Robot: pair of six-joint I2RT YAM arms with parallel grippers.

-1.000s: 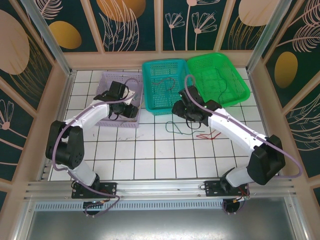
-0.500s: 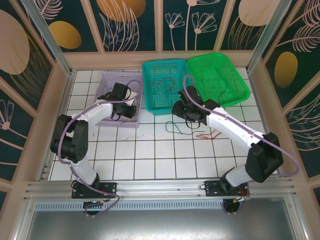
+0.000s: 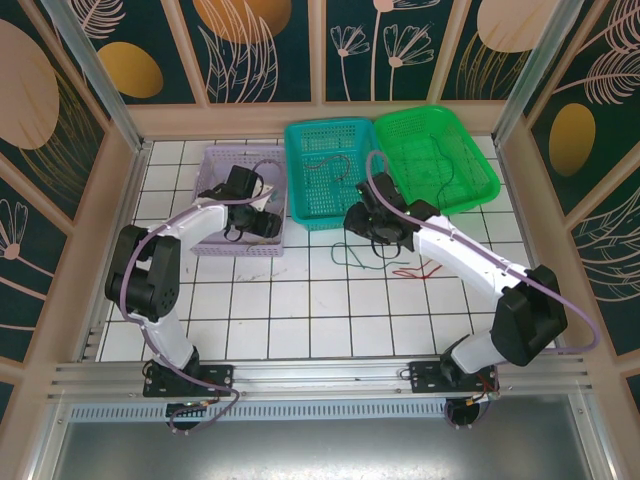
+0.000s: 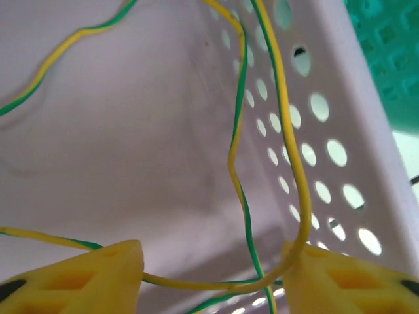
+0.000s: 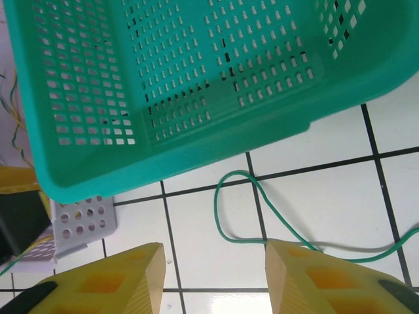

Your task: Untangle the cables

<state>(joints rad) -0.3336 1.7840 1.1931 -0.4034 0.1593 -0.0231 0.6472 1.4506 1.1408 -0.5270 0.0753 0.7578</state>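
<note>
Where the white tiled table (image 3: pixel 300 310) meets leaf-painted wall panels (image 3: pixel 250 40), the top view puts the left gripper (image 3: pixel 266 224) inside the lilac basket (image 3: pixel 215 160). It also puts the right gripper (image 3: pixel 352 220) near a green cable (image 3: pixel 350 258) and a red cable (image 3: pixel 415 270). Left wrist: jaws apart, a yellow-green cable (image 4: pixel 288 150) draped across the gap. Right wrist: jaws apart and empty, the green cable just beyond them, near the teal basket (image 5: pixel 163 85).

In the left wrist view, the yellow-green cable (image 4: pixel 234 163) runs off the top and left edges, so its ends are unseen. In the right wrist view, the green cable (image 5: pixel 258 190) slips behind a finger (image 5: pixel 314 275) of the right pincer (image 5: pixel 213 255) and leaves at the right edge. The teal basket (image 5: pixel 196 144) is cropped at the top.
</note>
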